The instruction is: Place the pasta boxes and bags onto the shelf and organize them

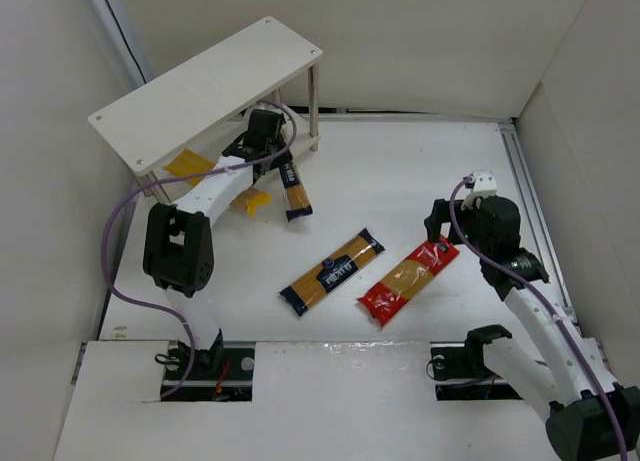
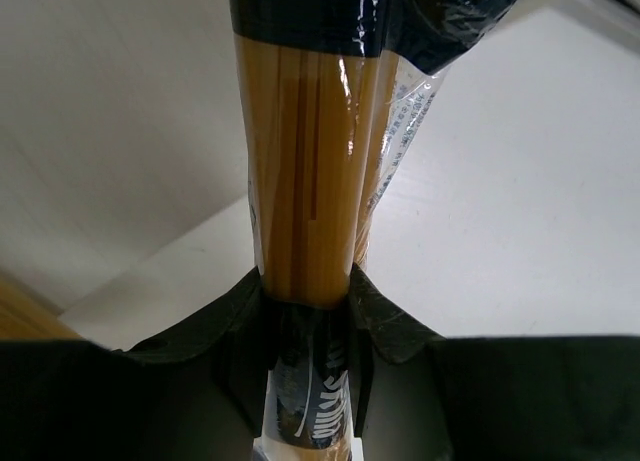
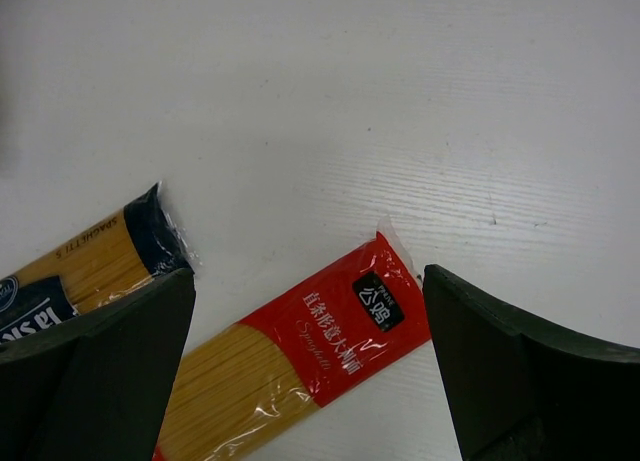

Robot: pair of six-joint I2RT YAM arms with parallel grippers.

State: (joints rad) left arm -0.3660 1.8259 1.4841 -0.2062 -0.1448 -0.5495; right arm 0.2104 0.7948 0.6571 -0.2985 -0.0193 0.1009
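My left gripper (image 1: pixel 272 153) is shut on an orange-yellow pack with navy ends (image 1: pixel 292 192) at the shelf's front edge; in the left wrist view the pack (image 2: pixel 305 181) runs up from between the fingers (image 2: pixel 395 321). The white shelf (image 1: pixel 205 86) stands at the back left. A plain yellow pack (image 1: pixel 190 165) lies under its top board. A second orange-yellow pack (image 1: pixel 332 271) and the red pack (image 1: pixel 408 278) lie mid-table. My right gripper (image 1: pixel 440 236) is open above the red pack's far end (image 3: pixel 360 316), which lies between the fingers (image 3: pixel 500 371).
White walls close in the table on the left, back and right. A metal rail (image 1: pixel 535 211) runs along the right side. The second navy-ended pack's end (image 3: pixel 110 256) lies close left of the red one. The arm bases sit at the near edge.
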